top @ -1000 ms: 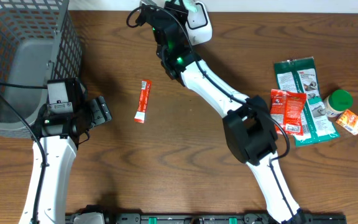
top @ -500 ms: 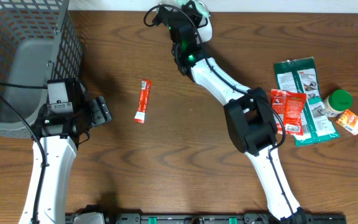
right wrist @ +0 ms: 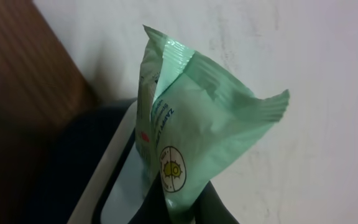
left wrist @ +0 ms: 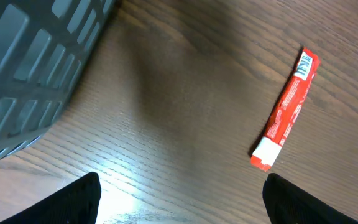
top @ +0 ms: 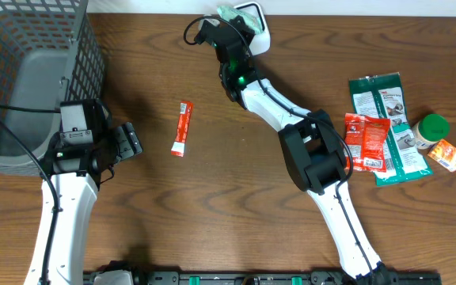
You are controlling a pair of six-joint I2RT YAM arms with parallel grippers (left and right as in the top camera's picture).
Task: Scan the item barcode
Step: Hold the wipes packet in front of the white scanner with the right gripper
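Note:
My right gripper [right wrist: 188, 208] is shut on the lower edge of a pale green snack packet [right wrist: 197, 112], held upright at the table's far edge. Just beside the packet is the white-rimmed scanner [right wrist: 107, 177] with its dark window. From overhead, the green packet [top: 229, 11] and the right gripper [top: 226, 22] sit against the white scanner [top: 256, 24]. My left gripper [left wrist: 179, 202] hangs open over bare wood, with a red stick packet [left wrist: 286, 109] lying ahead of it to the right. In the overhead view, that left gripper [top: 129, 141] is left of the red stick packet [top: 182, 128].
A grey wire basket [top: 22, 71] fills the back left corner, close to the left arm; its mesh wall [left wrist: 30, 74] shows in the left wrist view. At the right lie a red pouch [top: 366, 141], a green-and-white bag [top: 386, 107], a green-lidded jar [top: 431, 128] and a small orange packet [top: 447, 154].
The right arm has come down and moved slightly toward the front and to the right, keeping the green packet by the scanner. The left arm and the red stick packet have not moved.

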